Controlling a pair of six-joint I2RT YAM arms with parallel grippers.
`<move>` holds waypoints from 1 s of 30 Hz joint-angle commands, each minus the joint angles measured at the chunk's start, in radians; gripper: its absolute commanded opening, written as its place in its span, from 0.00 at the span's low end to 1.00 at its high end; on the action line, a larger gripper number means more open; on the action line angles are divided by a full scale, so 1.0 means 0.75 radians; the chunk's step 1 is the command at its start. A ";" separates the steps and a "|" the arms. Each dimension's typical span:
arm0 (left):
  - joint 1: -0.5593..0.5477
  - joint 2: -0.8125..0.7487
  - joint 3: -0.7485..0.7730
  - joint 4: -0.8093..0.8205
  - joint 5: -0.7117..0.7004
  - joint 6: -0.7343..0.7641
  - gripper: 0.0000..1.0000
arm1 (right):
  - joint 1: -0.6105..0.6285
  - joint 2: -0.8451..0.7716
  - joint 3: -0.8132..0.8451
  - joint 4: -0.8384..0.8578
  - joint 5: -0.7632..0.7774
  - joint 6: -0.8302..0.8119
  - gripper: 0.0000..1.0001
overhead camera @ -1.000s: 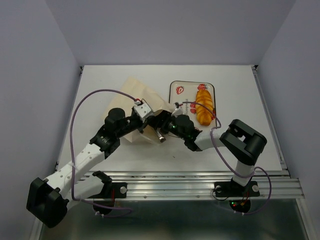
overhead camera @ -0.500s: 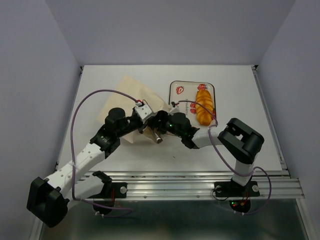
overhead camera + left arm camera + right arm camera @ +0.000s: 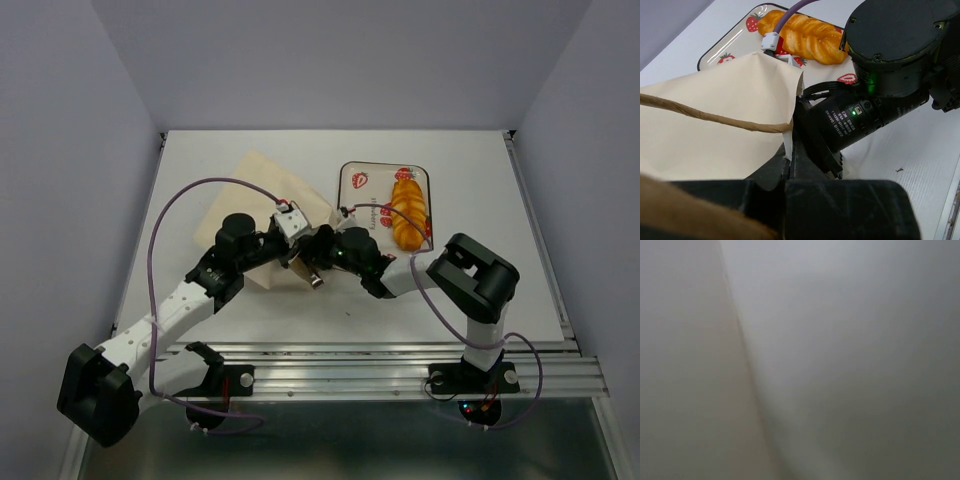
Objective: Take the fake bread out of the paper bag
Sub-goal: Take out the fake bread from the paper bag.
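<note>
The cream paper bag (image 3: pixel 250 190) lies flat at centre-left, its mouth facing right. My left gripper (image 3: pixel 789 152) is shut on the edge of the bag's mouth (image 3: pixel 785 120) and holds it up. My right gripper's wrist (image 3: pixel 352 248) points left into the mouth, and its fingers are hidden inside the bag. The right wrist view holds only blurred pale paper. One long ridged golden loaf of fake bread (image 3: pixel 407 212) lies on the strawberry-print tray (image 3: pixel 355 180). No other bread shows.
The tray stands just right of the bag's mouth, close behind the right arm (image 3: pixel 890 50). A brown cord handle (image 3: pixel 705 117) runs across the bag. A purple cable (image 3: pixel 200 190) loops over the left arm. White table (image 3: pixel 480 180) spreads to the right.
My right gripper has partly closed inside the bag's mouth. The left gripper has stayed almost still while keeping hold of the bag's edge.
</note>
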 commanded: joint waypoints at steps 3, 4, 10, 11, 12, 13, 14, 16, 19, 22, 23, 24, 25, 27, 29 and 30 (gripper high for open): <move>-0.030 -0.025 0.025 0.097 0.099 -0.043 0.00 | 0.009 -0.097 -0.020 0.078 0.067 -0.017 0.32; -0.030 -0.027 0.025 0.103 0.081 -0.051 0.00 | 0.009 -0.109 -0.038 0.070 0.077 -0.019 0.28; -0.030 -0.030 0.025 0.122 -0.048 -0.088 0.00 | 0.009 -0.215 -0.091 0.007 0.112 -0.038 0.25; -0.032 -0.029 0.023 0.128 -0.087 -0.098 0.00 | 0.009 -0.230 -0.104 -0.007 0.116 -0.042 0.24; -0.030 -0.027 0.025 0.134 -0.106 -0.102 0.00 | 0.009 -0.248 -0.112 -0.042 0.118 -0.040 0.24; -0.032 -0.021 0.029 0.136 -0.124 -0.106 0.00 | 0.009 -0.283 -0.122 -0.054 0.118 -0.044 0.22; -0.030 -0.019 0.035 0.136 -0.163 -0.121 0.00 | 0.009 -0.303 -0.138 -0.079 0.118 -0.052 0.21; -0.030 -0.005 0.041 0.138 -0.202 -0.133 0.00 | 0.009 -0.344 -0.157 -0.102 0.118 -0.064 0.21; -0.028 0.005 0.054 0.146 -0.261 -0.158 0.00 | 0.009 -0.446 -0.200 -0.173 0.177 -0.087 0.19; -0.028 0.024 0.066 0.161 -0.332 -0.182 0.00 | 0.009 -0.567 -0.230 -0.269 0.204 -0.128 0.17; -0.028 0.028 0.072 0.165 -0.333 -0.188 0.00 | 0.009 -0.598 -0.237 -0.302 0.214 -0.130 0.17; -0.028 0.030 0.076 0.167 -0.359 -0.196 0.00 | 0.009 -0.624 -0.243 -0.330 0.220 -0.138 0.17; -0.028 0.030 0.084 0.171 -0.372 -0.205 0.00 | 0.009 -0.677 -0.255 -0.396 0.237 -0.140 0.17; -0.030 0.030 0.091 0.177 -0.396 -0.213 0.00 | 0.009 -0.727 -0.271 -0.457 0.243 -0.148 0.17; -0.030 0.026 0.097 0.177 -0.402 -0.211 0.00 | 0.009 -0.800 -0.306 -0.549 0.249 -0.150 0.16; -0.030 0.024 0.099 0.175 -0.408 -0.209 0.00 | 0.009 -0.825 -0.314 -0.580 0.253 -0.148 0.16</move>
